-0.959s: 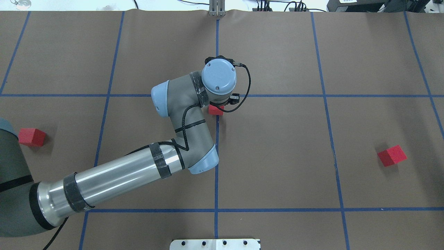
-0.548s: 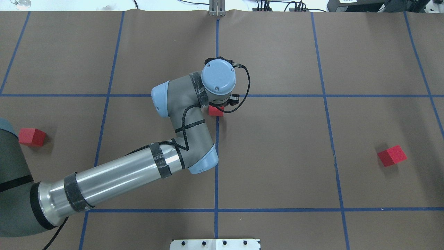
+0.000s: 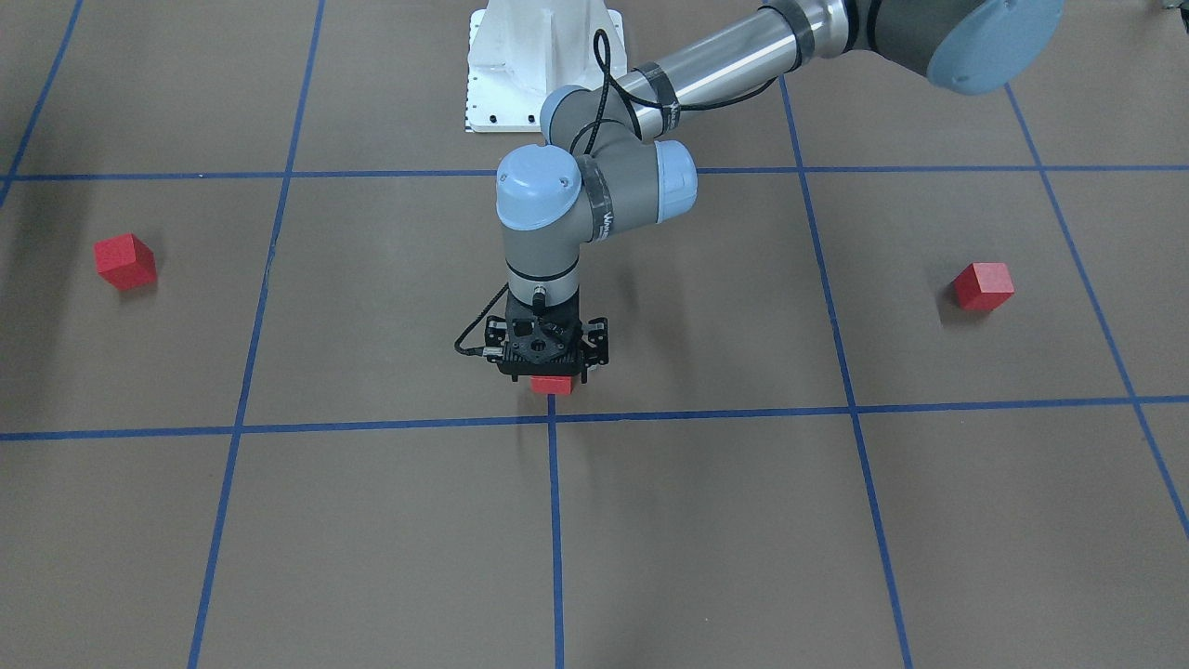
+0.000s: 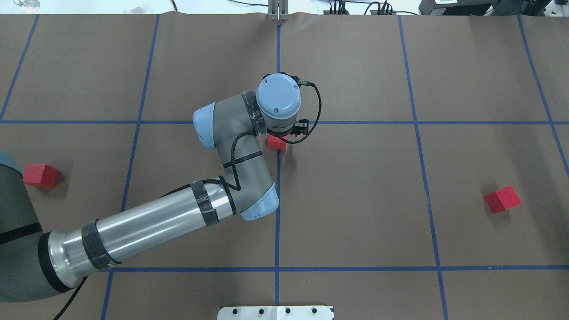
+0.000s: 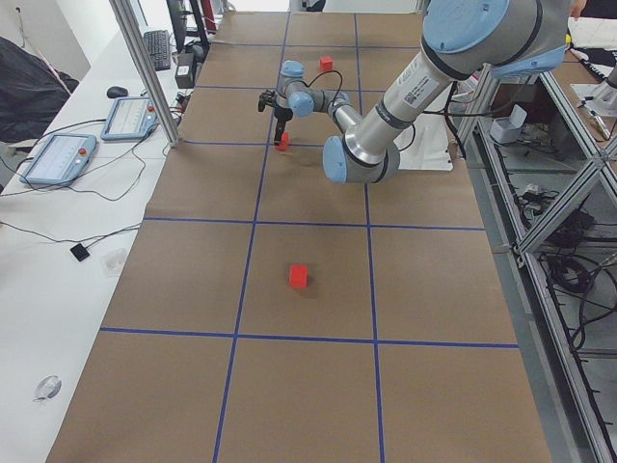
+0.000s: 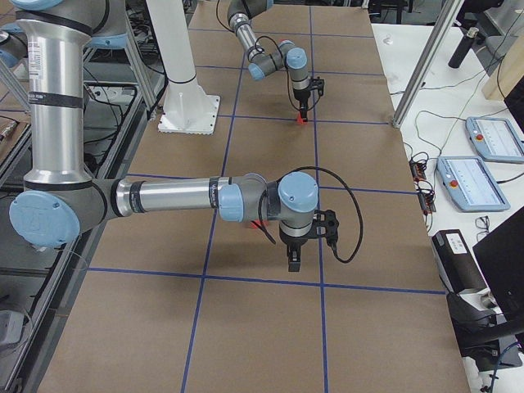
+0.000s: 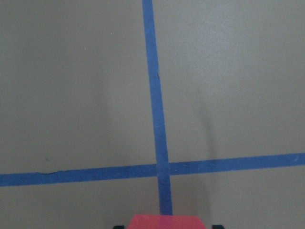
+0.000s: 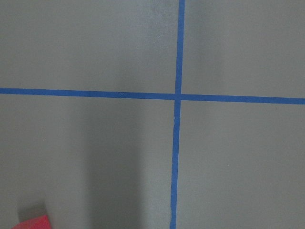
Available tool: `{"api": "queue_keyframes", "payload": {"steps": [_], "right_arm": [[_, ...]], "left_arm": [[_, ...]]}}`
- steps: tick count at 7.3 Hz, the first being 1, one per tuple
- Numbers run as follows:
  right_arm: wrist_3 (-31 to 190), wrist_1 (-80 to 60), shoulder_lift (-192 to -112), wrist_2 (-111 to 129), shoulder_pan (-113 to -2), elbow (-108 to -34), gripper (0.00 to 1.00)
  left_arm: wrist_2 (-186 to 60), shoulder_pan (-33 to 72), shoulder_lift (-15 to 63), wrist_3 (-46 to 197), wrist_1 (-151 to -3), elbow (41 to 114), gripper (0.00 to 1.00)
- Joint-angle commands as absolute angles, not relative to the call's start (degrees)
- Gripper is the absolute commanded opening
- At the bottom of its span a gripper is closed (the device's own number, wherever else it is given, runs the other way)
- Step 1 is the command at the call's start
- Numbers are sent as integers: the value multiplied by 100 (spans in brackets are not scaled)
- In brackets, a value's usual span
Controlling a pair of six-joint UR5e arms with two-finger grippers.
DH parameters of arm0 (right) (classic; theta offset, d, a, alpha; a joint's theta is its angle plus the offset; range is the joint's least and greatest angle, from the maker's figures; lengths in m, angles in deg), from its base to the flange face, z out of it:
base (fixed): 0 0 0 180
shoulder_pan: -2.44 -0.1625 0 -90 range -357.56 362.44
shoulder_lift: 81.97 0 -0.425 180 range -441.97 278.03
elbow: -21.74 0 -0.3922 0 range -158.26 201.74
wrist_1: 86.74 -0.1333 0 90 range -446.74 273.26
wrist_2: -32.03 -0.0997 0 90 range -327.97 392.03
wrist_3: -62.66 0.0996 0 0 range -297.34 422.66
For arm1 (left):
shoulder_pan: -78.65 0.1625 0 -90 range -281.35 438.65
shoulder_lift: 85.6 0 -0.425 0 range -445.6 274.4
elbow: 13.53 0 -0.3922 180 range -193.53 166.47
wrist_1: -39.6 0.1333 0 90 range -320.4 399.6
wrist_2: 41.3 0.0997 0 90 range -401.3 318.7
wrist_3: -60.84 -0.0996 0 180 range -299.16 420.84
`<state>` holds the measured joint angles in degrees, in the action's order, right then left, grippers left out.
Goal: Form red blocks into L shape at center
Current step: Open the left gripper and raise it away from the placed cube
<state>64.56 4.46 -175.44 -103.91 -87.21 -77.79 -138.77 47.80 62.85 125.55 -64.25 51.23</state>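
My left gripper (image 4: 278,137) hangs straight down at the table's center (image 3: 552,375). It is opening around a red block (image 4: 276,142), which is at or just above the brown mat by the blue tape cross (image 3: 552,384). In the left wrist view the block (image 7: 164,222) sits between dark fingertips at the bottom edge. A second red block (image 4: 41,174) lies at the left edge and a third (image 4: 502,199) at the right. My right gripper (image 6: 292,260) shows only in the exterior right view, beside a red block (image 6: 260,223). I cannot tell whether it is open or shut.
Blue tape lines (image 7: 162,168) divide the brown mat into large squares. The white robot base plate (image 4: 275,312) sits at the near edge. A side table with tablets (image 5: 58,159) runs along the far edge. A metal post (image 4: 278,11) stands at the far middle.
The left wrist has shifted very slightly up and left in the overhead view. The center block and the two outer blocks stay where they were.
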Motion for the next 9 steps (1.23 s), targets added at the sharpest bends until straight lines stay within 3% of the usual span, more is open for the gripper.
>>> {"api": "queue_keyframes", "payload": {"steps": [1,4,6,9], "right_arm": [[6450,362,-17548,-10394,-8721,-7819,99],[6721,123,-16927,-10270,-8616,-7742,99],[6976,-25,-17030,-11121,-8223,-7923,99],[7637,-885,-17361,-10180,-6915,-8344,99]], "left_arm": [[-13982,4597,6293,12544,-6411,5211,100],[-14782,3981,6092,12535,-5914,6105,100],[-15026,3491,6065,12308,-4913,6747,100],[-15503,2865,5048,11763,-4662,7925,100]]}}
